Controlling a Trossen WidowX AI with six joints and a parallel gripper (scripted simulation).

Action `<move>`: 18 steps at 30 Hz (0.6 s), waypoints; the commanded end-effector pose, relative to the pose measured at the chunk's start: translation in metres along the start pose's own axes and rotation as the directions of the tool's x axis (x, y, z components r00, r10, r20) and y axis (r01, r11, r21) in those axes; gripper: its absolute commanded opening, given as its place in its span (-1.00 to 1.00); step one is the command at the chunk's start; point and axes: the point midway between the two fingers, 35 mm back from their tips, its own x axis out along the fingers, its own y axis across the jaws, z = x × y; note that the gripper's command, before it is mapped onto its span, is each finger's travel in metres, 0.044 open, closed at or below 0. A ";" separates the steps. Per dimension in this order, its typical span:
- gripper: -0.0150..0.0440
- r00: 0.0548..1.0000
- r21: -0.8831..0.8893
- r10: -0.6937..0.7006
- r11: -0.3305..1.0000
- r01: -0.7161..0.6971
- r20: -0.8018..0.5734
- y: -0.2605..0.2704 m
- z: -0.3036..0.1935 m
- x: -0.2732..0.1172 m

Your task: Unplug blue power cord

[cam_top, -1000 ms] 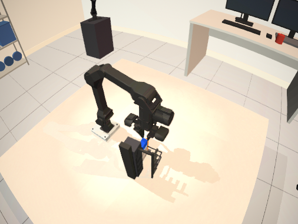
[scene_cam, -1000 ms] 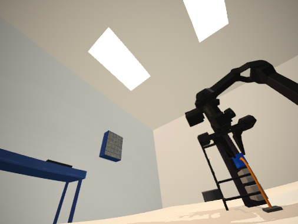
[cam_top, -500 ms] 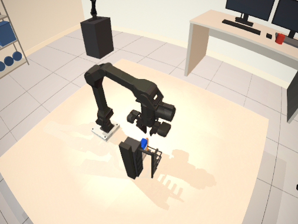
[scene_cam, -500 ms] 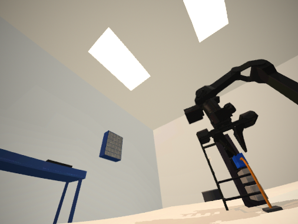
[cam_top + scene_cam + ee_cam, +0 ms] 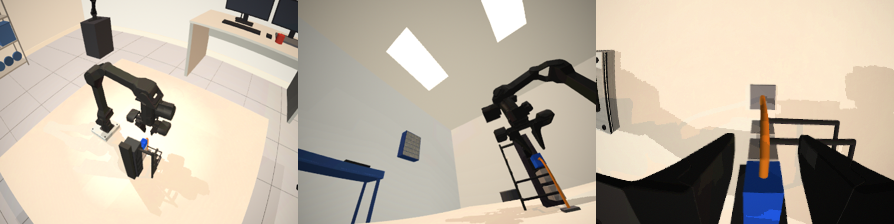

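Note:
The blue plug [image 5: 143, 143] [image 5: 537, 161] [image 5: 763, 207] sits against the upper part of a tall dark upright body [image 5: 128, 162] [image 5: 533, 180], which looks like the power strip. An orange cord [image 5: 554, 180] [image 5: 765, 145] runs from the plug down to a small grey foot [image 5: 570, 208] [image 5: 755, 91]. My gripper [image 5: 148, 132] [image 5: 536, 151] [image 5: 766, 143] is open. Its fingertips are just above the plug, with gaps on both sides in the wrist view. Whether the plug's prongs are in a socket is hidden.
A thin black ladder-like frame [image 5: 152, 168] [image 5: 525, 180] [image 5: 816, 142] stands out beside the strip, close to the fingers. Grey blocks [image 5: 548, 177] show along the strip below the plug. The arm's white base plate [image 5: 105, 136] [image 5: 611, 90] is behind the strip.

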 end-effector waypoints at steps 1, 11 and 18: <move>0.05 1.000 -0.009 -0.006 1.000 0.006 -0.002 0.000 0.000 -0.003; 0.05 1.000 -0.009 -0.006 1.000 0.006 -0.003 -0.001 -0.014 -0.003; 0.05 1.000 -0.009 -0.006 1.000 0.006 -0.004 -0.001 -0.025 -0.004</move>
